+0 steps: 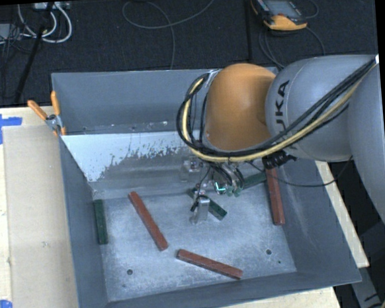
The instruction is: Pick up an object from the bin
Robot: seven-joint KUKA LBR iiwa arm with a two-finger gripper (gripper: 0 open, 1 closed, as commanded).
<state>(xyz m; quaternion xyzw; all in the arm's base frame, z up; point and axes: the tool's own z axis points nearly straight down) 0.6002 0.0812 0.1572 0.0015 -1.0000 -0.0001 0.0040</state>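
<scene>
Bin (109,103), grey metal, with the arm (321,106) reaching low over its middle. Reddish-brown sticks (148,220) and a dark green stick (100,222) lie apart, untouched. Small dark green block (217,212) sits mid-bin, just beside the gripper (201,206); jaw state cannot be told. Nothing looks lifted, so grasp and raise remain.

grey bin (122,102), three reddish-brown bars (148,220) (208,264) (274,198), dark green bar (100,222), dark green block (217,211), orange wrist cover (238,106)

The grey arm (328,106) comes in from the right side and bends downward. An orange cover (238,106) sits on its wrist, and black and yellow cables (191,120) loop around this cover. Under it the gripper (206,202) hangs, pointing down.
</scene>
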